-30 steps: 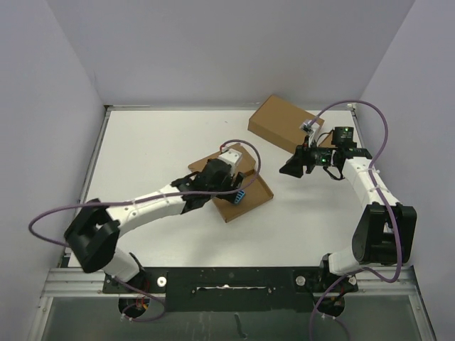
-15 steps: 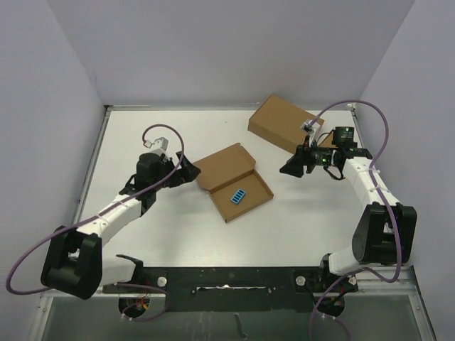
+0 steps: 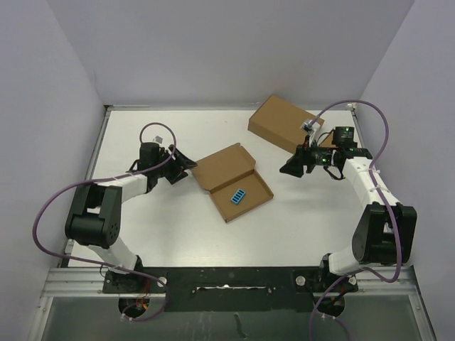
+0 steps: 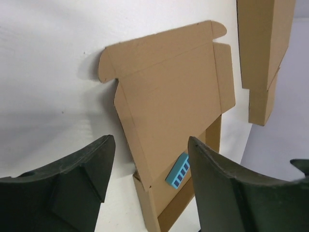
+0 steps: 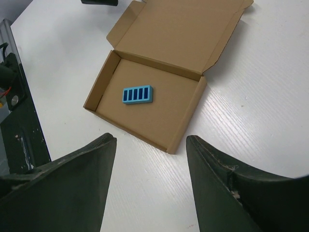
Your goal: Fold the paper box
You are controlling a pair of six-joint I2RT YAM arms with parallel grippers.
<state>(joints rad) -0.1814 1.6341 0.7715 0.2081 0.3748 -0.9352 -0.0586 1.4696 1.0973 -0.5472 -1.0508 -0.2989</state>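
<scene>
2 brown boxes on the desk (image 3: 178, 234). The paper box (image 3: 231, 181) lies mid-desk, lid flung open, w/ 1 blue block (image 3: 239, 195) in its tray. 1 bigger box (image 3: 282, 122) sits closed at back right. 2 tools: left tool (image 3: 186, 167) & right tool (image 3: 290, 169) flank the paper box, both w/ fingers spread, gripping nothing.

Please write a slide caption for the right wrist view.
Open right claw faces the open paper box; a blue block lies inside.

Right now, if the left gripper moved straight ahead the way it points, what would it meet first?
Probably the paper box: its open lid lies directly ahead of the left gripper, though the gripper's height above the table is unclear.
</scene>
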